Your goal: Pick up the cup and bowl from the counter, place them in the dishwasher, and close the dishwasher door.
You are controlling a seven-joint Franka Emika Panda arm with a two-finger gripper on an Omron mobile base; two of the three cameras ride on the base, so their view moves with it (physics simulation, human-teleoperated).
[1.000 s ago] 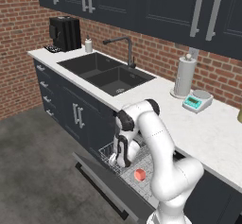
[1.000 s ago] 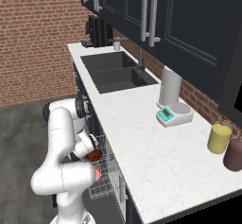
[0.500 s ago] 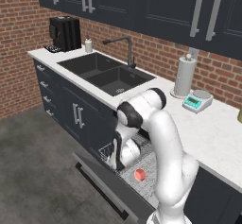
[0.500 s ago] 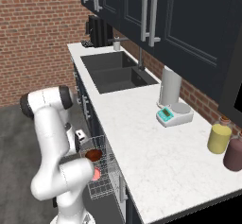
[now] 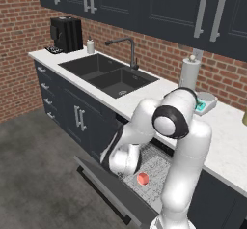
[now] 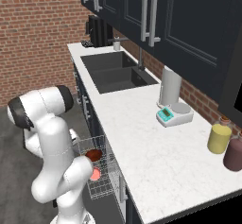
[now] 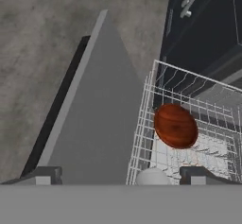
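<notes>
your hand (image 7: 118,176) is spread wide with nothing between its fingertips (image 7: 45,176), and it looks down over the open dishwasher from above the dropped door (image 7: 101,124). the door lies flat, grey inner face up, with the grey floor (image 7: 42,38) beyond it

the bowl (image 7: 175,126) sits in the wire rack (image 7: 208,100), tilted so you see its reddish-brown underside; in the right base view the bowl (image 6: 94,154) shows beside your forearm toward the rack's (image 6: 101,142) far end. the cup (image 5: 143,178) lies in the rack (image 5: 154,163) too, salmon inside facing out in the left base view, just beside the bowl; in the hand view the cup (image 7: 152,176) is a pale round shape at the bottom edge, between the fingertips and below the bowl

on the desk (image 6: 142,138) you have a sink (image 5: 108,73), a coffee machine (image 5: 66,34), a paper towel roll (image 6: 169,86), a teal scale (image 6: 172,114), and a yellow tumbler (image 6: 219,138) touching a maroon tumbler (image 6: 233,153) at the far right
</notes>
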